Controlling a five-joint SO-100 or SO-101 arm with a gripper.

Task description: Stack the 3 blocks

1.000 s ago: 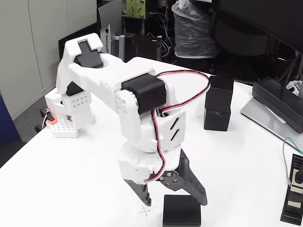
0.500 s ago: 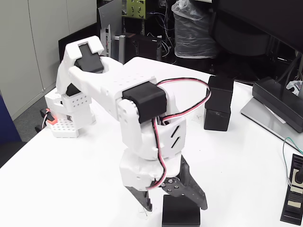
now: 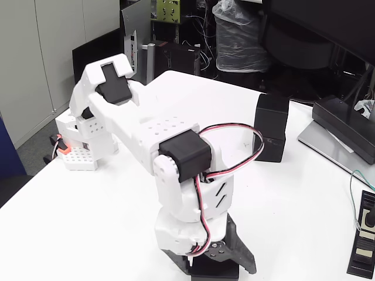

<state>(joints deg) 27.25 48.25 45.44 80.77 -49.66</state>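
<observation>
A: What could go wrong from here?

B: At about six o'clock in the fixed view, our gripper (image 3: 212, 270) is low on the white table (image 3: 304, 205), straddling the third block (image 3: 215, 271). Most of that cube is hidden behind the wrist and cut off by the bottom edge. We judge that an off-centre close could push it aside or twist it, and a twisted cube would sit crooked on the stack.

A: Where is the stack?

B: Up at two o'clock, well apart from the arm. Its upper block (image 3: 272, 113) rests on the lower block (image 3: 271, 147). The upper one looks slightly turned, so a clumsy placement might topple it.

A: And the gripper itself?

B: Its dark fingers (image 3: 242, 259) are spread on either side of the cube. We cannot tell whether they already press on it. The red and black cable (image 3: 234, 149) loops loosely beside the forearm.
</observation>
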